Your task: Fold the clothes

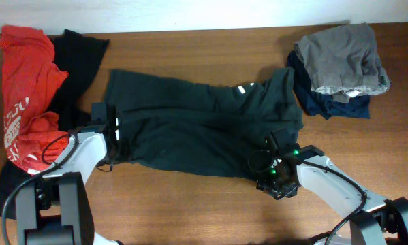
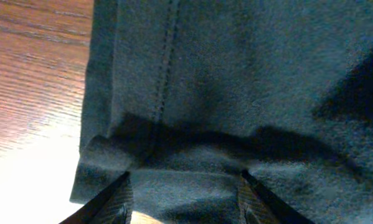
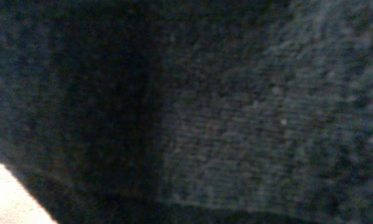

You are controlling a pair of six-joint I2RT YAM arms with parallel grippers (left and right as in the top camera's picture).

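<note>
Down at the stitched hem (image 2: 130,74) of the limp black shirt (image 1: 204,126), where I'd grab, left jaws stand apart; right jaws, can't tell.

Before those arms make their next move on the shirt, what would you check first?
1. Left gripper open at the black T-shirt hem: ok, jaws stand apart.
2. Right gripper hold: cannot tell; its wrist view shows only dark cloth.
3. Black T-shirt lying flat: not ok, rumpled and bunched toward its right end.
4. Red T-shirt clear of it: ok, well apart.
5. Navy garment clear of it: cannot tell, edges meet or nearly.
</note>
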